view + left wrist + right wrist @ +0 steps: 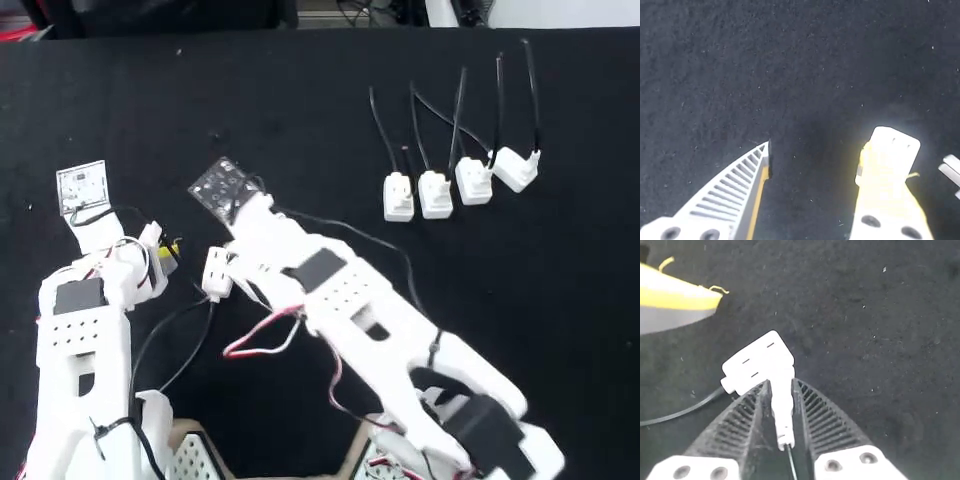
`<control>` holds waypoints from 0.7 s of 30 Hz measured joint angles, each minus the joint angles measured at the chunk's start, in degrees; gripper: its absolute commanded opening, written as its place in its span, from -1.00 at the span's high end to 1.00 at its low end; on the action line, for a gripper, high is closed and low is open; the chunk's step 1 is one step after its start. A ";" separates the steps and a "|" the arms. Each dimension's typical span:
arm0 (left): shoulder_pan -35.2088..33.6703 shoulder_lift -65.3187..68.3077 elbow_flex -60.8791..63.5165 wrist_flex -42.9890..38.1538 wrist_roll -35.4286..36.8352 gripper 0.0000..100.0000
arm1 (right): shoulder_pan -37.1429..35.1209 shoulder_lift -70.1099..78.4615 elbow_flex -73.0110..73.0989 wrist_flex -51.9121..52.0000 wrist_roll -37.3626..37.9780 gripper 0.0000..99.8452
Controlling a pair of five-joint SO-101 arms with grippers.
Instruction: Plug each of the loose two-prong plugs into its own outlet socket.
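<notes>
My right gripper (781, 382) is shut on a white two-prong plug (784, 412), whose black cord runs back between the fingers. The plug's front end meets a white socket block (756, 360) with slots on its top face and a cord of its own going off sideways. From above, that white block (217, 272) lies left of the table's middle, at the tip of the right arm's gripper (226, 262). My left gripper (827, 142) stands open over bare black mat, just left of the block; in the high view the left gripper (162, 250) holds nothing.
Several white plug-and-socket units (435, 194) with black cords lie in a row at the back right. Black cords (180, 340) trail from the block toward the arm bases. The left gripper's yellow-edged finger (675, 295) lies close to the socket block. The table is covered in black cloth (320, 90).
</notes>
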 measured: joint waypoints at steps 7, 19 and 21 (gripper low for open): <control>0.09 -16.26 3.52 3.52 2.55 0.42 | -0.26 -7.03 10.02 -9.67 -4.04 0.98; 7.56 -35.78 14.15 4.22 1.58 0.42 | -6.86 -7.82 20.31 -26.37 -6.07 0.98; 8.09 -35.87 14.24 4.22 0.97 0.42 | -7.38 -7.91 20.84 -28.04 -6.07 0.98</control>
